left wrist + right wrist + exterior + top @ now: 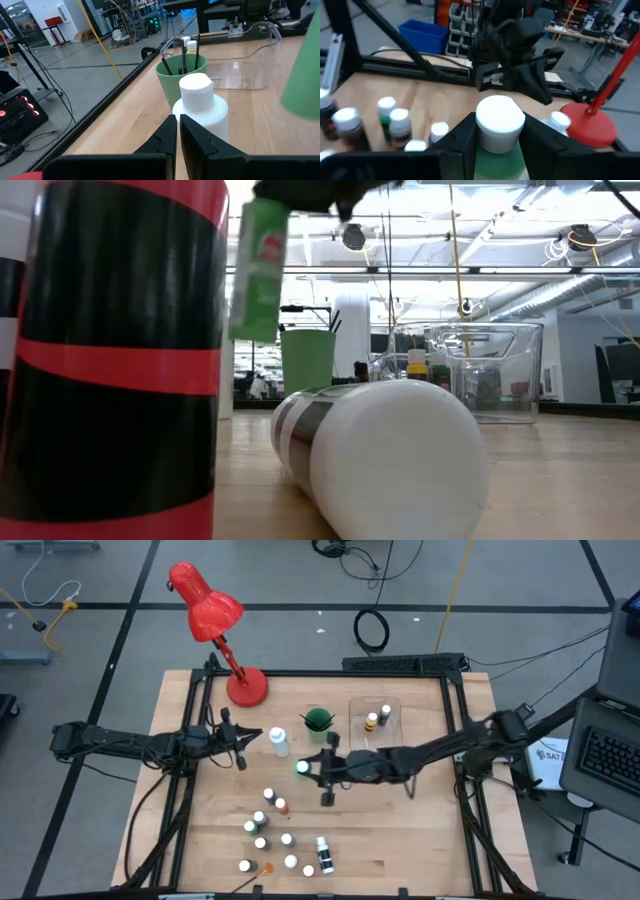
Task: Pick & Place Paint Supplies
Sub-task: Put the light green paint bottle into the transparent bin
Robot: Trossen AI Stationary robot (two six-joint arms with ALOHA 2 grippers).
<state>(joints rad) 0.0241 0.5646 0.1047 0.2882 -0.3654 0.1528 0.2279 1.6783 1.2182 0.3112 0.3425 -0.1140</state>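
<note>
Gripping a green bottle (pixel 499 150) with a white cap just below that cap, the right gripper (pixel 305 769) holds it lifted off the table (pixel 420 830); in the low view the same bottle (pixel 259 270) hangs tilted in the air, clear of the wood. Taking the green cup (pixel 318 721) as the landmark, this held bottle is a little toward the front edge of the table from the cup and slightly to the left-arm side. The cup itself carries several thin dark brushes (pixel 183 55) standing in it. Just beside the cup on the left-arm side stands a taller white bottle (pixel 278 742), and the left gripper (pixel 243 737) sits right next to that bottle with its fingers (pixel 165 137) pressed together and nothing between them. On the cup's other side, near it, is the clear plastic bin (pixel 361 708) with two small bottles (pixel 378 718) inside. Well toward the front edge from the cup, a scatter of tiny white-capped paint bottles (pixel 270 835) stands on the wood, and a second tall white and black-banded bottle (pixel 323 856) lies among them. A red desk lamp (pixel 215 625) has its base behind the cup, toward the left arm's side.
</note>
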